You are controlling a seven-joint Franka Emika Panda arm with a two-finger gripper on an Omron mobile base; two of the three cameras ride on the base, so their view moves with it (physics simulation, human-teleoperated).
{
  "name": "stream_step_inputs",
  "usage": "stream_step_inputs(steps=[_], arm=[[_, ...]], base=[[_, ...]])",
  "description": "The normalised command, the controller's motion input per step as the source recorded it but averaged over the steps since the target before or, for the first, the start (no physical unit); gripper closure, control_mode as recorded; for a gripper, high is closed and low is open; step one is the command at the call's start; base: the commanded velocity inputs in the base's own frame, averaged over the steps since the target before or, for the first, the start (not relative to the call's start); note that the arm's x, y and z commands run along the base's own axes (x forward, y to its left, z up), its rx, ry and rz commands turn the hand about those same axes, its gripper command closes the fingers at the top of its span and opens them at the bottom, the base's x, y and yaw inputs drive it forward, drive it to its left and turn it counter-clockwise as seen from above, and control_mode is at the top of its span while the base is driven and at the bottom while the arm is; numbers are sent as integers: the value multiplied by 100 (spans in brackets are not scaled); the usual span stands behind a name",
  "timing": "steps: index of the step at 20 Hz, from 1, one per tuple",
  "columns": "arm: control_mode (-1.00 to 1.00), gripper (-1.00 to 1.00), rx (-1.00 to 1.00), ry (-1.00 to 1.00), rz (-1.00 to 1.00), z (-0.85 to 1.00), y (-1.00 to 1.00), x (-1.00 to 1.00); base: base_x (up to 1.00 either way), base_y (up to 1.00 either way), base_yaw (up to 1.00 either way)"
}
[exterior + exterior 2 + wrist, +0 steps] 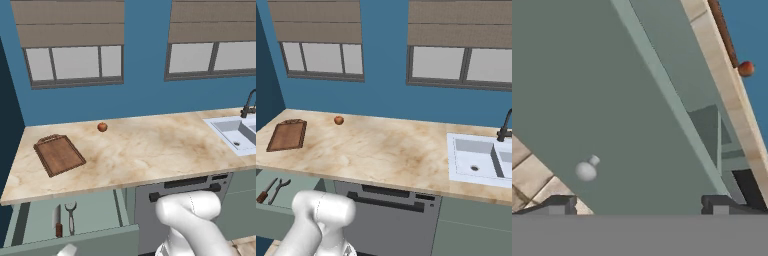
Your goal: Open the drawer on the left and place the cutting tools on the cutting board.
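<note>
The sage-green drawer (pixel 95 212) under the left end of the counter stands pulled out. Inside it lie the cutting tools: a dark knife with a reddish handle (pixel 57 220) and a slim peeler-like utensil (pixel 71 217), which turn up again as the knife (pixel 266 190) and utensil (pixel 278 190) from the right. The reddish-brown cutting board (pixel 59 154) (pixel 287 135) rests bare on the counter's left end. In the hand view my gripper (pixel 639 205) is open, fingertips (pixel 557 205) wide apart, close in front of the drawer front (pixel 587 100), its white knob (pixel 587 170) just above the left fingertip.
A small orange-red ball (pixel 102 127) (pixel 338 120) (pixel 745 68) sits on the counter behind the board. The dark dishwasher panel with its black bar handle (pixel 185 191) is right of the drawer. A white sink (pixel 478 157) with a dark faucet (pixel 504 125) is at the counter's right end.
</note>
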Motion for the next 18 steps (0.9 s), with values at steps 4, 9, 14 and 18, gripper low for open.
stream_step_inputs(steps=[4, 9, 14, 18], arm=[[-100, -100, 7, 21, 3, 6, -4, 33], [-100, -100, 4, 23, 0, 9, 0, 42], [-100, -100, 0, 22, 1, 0, 0, 37], [-100, -100, 0, 18, 1, 0, 0, 39]], base=[[0, 0, 0], [0, 0, 0], [0, 0, 0], [0, 0, 0]])
